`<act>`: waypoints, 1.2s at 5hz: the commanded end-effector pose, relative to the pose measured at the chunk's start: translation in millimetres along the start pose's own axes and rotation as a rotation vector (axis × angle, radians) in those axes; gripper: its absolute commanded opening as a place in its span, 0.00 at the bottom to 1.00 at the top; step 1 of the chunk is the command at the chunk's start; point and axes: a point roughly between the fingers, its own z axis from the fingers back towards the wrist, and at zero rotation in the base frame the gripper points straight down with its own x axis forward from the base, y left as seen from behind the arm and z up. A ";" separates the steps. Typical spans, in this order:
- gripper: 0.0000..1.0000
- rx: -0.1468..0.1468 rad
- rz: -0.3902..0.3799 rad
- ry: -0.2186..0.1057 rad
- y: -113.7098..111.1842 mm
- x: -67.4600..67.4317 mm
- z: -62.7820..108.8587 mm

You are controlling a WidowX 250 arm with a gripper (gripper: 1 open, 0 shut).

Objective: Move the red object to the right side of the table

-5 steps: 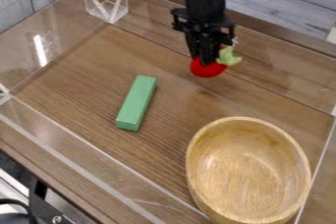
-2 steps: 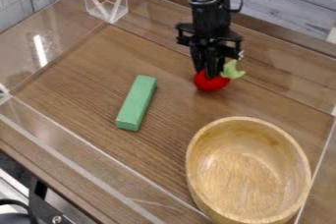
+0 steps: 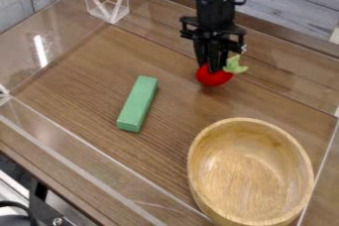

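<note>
Over the far middle of the table, I point my gripper almost straight down | fingers pinched tight around the red object, its green leaf sticking out on one side | fruit low at the wood | green block well apart | wooden bowl nearer the camera.

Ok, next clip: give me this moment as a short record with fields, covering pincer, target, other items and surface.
pincer: shut on the red object, pointing steeply down
red object: between the fingers, low at the table, green leafy stub toward the right
green block: lying flat, left of the pincer, untouched
wooden bowl: empty, front right
table: wood grain, clear walls around it
</note>
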 end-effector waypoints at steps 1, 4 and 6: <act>0.00 0.015 0.033 -0.050 -14.1 17.1 12.0; 1.00 0.031 0.072 -0.018 -35.6 33.7 -1.6; 1.00 0.043 0.045 0.005 -30.9 30.4 -1.1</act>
